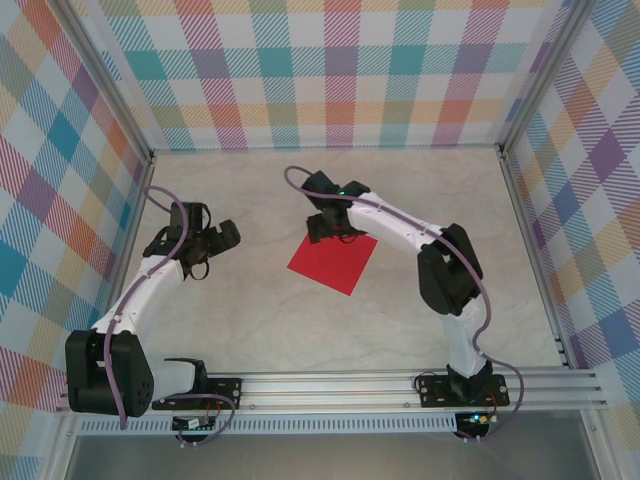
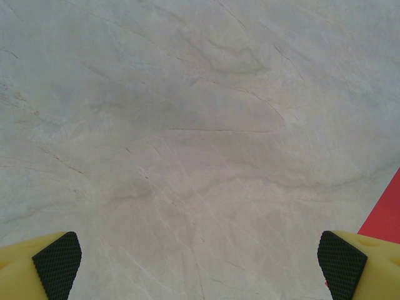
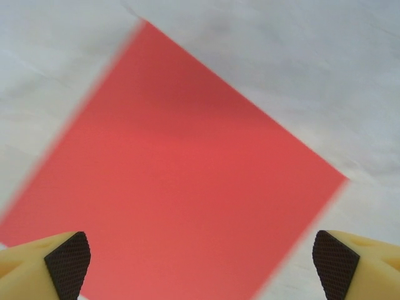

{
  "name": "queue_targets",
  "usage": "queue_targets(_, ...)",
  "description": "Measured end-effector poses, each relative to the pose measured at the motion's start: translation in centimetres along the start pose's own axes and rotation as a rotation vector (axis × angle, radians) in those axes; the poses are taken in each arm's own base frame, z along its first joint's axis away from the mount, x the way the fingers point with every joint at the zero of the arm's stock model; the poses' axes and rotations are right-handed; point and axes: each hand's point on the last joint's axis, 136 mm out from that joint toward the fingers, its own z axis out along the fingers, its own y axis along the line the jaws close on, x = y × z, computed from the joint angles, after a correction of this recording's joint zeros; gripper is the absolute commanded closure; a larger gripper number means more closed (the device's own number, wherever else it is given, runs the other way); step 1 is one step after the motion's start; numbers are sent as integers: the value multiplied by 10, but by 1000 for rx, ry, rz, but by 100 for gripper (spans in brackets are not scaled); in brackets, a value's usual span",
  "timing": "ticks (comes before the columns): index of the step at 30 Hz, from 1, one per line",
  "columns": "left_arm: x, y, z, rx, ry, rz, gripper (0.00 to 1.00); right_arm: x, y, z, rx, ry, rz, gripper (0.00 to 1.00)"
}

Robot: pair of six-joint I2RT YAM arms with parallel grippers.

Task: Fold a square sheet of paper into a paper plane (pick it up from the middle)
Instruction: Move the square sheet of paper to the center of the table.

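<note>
The square sheet of paper (image 1: 332, 263) lies flat and red on the marble table, turned like a diamond, with no fold in it. My right gripper (image 1: 325, 226) hangs over its far corner, open. In the right wrist view the red sheet (image 3: 181, 175) spreads below and between the wide-apart fingertips (image 3: 67, 262), untouched. My left gripper (image 1: 212, 248) is to the left of the sheet, open and holding nothing. In the left wrist view a red corner of the sheet (image 2: 386, 215) peeks in beside the right pad (image 2: 340, 262).
Plaid walls with metal frame posts (image 1: 130, 150) close the table on three sides. A rail (image 1: 340, 385) with both arm bases runs along the near edge. Bare marble tabletop (image 1: 250, 320) surrounds the sheet.
</note>
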Motion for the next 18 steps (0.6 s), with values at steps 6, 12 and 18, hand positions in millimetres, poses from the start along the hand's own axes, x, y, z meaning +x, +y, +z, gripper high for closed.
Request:
queue_targets(6,0,4,-1,-26,4,-1,0,16,42,50,16,72,-36,7)
queue_targets(12,1,5,0,-36,16,-2,0,29,41,69,52,136,-49,7)
queue_targets(18,5,7,3,-45,33,-2,0,37,41,72,51,154,-115,7)
